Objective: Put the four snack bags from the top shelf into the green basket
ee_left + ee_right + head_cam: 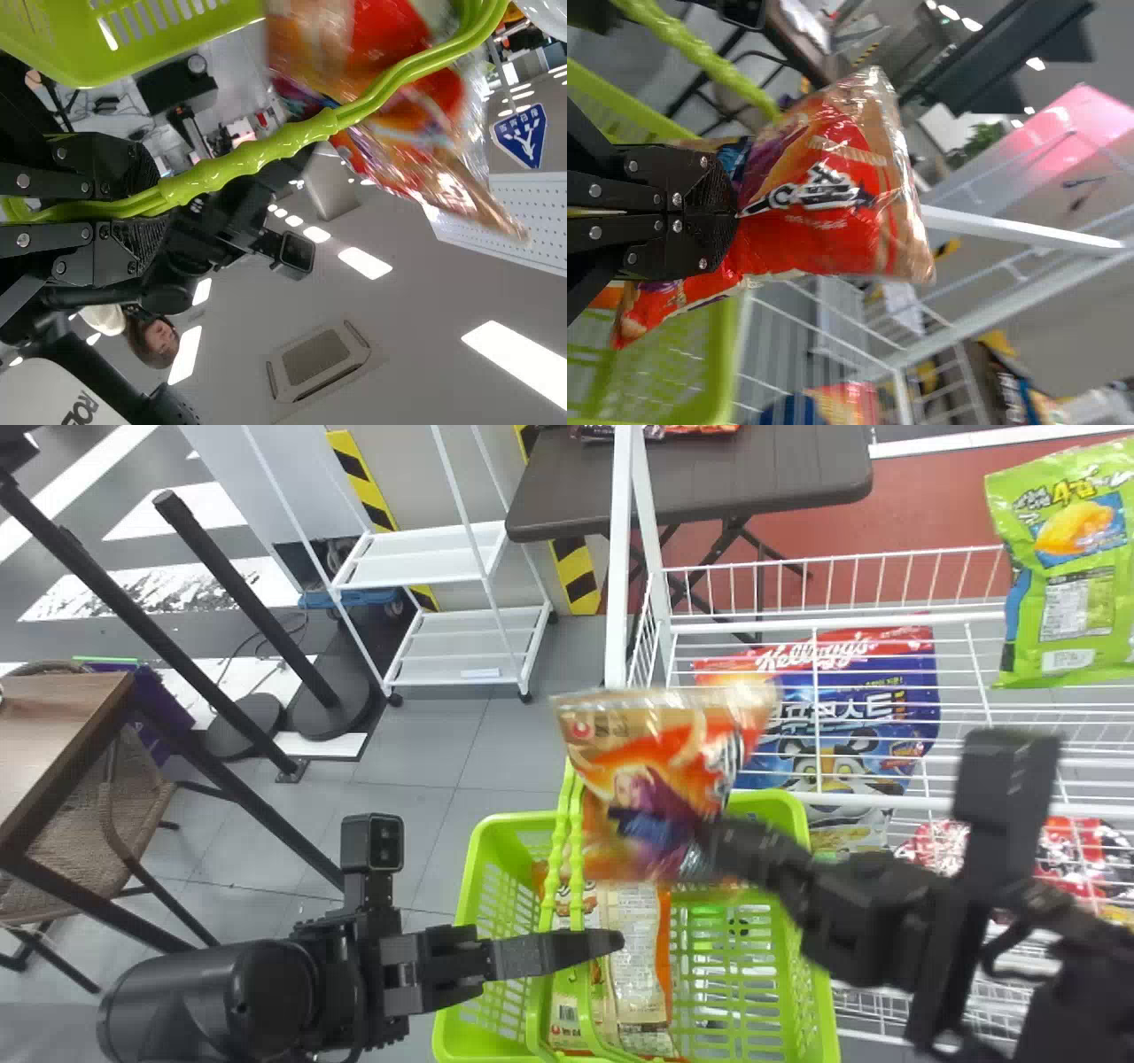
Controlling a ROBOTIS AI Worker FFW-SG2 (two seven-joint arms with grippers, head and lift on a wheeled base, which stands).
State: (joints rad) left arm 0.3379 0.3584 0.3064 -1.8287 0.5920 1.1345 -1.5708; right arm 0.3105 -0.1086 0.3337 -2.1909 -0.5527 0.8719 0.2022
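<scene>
The right claw point(709, 850) is clamped on a snack bag point(656, 779), which is held above the green basket point(472, 886). The bag is made of glossy, creased film in orange, red and beige and is puffed in shape. The left claw point(609, 941) is closed on the basket handles point(576, 850), which are formed in ribbed green plastic. The basket is made of the same green plastic, with slotted walls and a smooth, rounded rim. Flat packaging point(640, 957) with an orange edge and a pale, wrinkled panel is contained in it.

A plump green bag point(1076, 602) is located on top of the white wire rack point(833, 616). A blue-and-red bag point(864, 713) is seen through the wires below.

In the right wrist view, the bag's red face is presented beside the right claw point(733, 212), with a heat-sealed, crimped end. In the left wrist view, the handles are seen passing between the fingers of the left claw point(164, 208), and the ceiling lights point(363, 263) are shown.

The green bag is cut off by the head view's right edge. The packaging in the basket is partly covered by the handles and the held bag; its count cannot be determined.
</scene>
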